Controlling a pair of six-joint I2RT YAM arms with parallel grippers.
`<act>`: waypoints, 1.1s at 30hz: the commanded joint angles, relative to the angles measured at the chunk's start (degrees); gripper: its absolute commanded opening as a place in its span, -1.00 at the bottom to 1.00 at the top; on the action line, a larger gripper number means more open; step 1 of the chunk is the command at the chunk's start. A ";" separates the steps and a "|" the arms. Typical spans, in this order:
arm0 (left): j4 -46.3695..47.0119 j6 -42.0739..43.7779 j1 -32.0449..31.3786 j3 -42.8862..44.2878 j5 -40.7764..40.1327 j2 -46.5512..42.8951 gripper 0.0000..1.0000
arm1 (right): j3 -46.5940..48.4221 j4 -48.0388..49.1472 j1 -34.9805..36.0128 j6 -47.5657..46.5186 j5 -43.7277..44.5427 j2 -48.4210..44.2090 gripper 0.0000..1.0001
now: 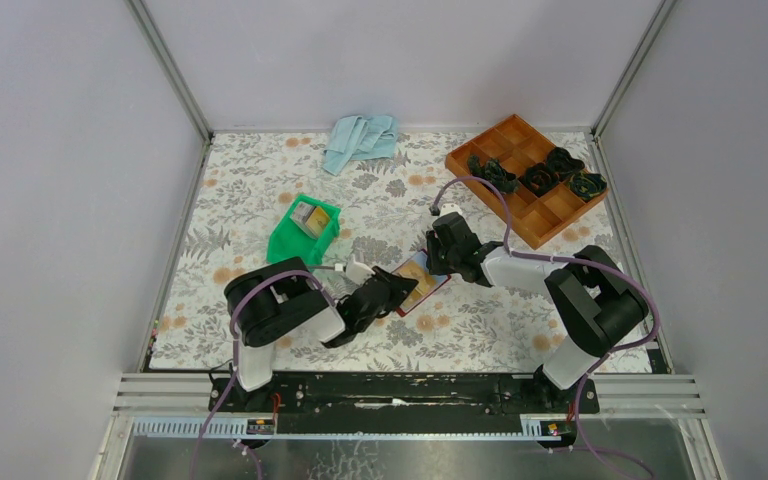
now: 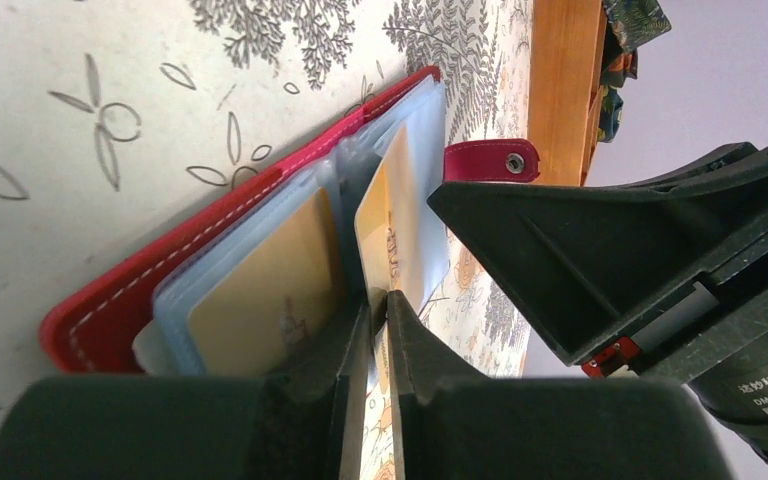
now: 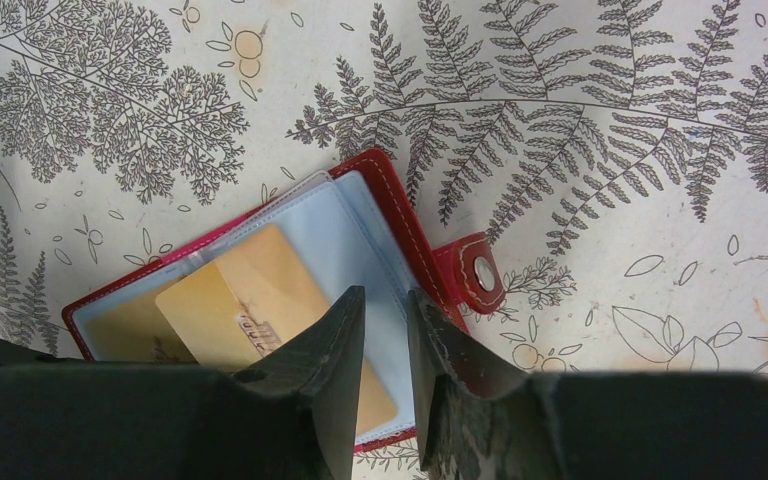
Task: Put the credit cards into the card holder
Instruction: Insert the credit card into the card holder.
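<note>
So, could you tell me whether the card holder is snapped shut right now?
No, the card holder lies open with its pale sleeves showing, and its snap tab sticks out unfastened at one side.

Across the fern-printed surface (image 1: 260, 180) I see a crumpled pale blue cloth (image 1: 360, 140) at the far edge. An orange compartment tray (image 1: 509, 137) sits far right, with dark green bundles (image 1: 545, 175) in several cells. Left of centre, a green bin (image 1: 290, 240) holds a small box (image 1: 309, 216).
</note>
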 commanded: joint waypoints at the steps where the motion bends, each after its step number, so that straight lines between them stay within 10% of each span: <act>1: -6.39 2.68 -0.29 1.83 0.49 0.08 -0.63 | -2.36 -9.87 0.30 -0.81 1.87 1.28 -0.38; 13: -24.79 6.94 -0.31 6.60 2.16 -5.40 -0.10 | -2.45 -9.26 0.24 -0.59 1.40 1.63 -0.38; 33: -40.52 15.31 -0.30 8.02 -0.63 -13.58 -0.07 | -2.27 -8.74 0.30 -0.41 0.70 2.35 -0.38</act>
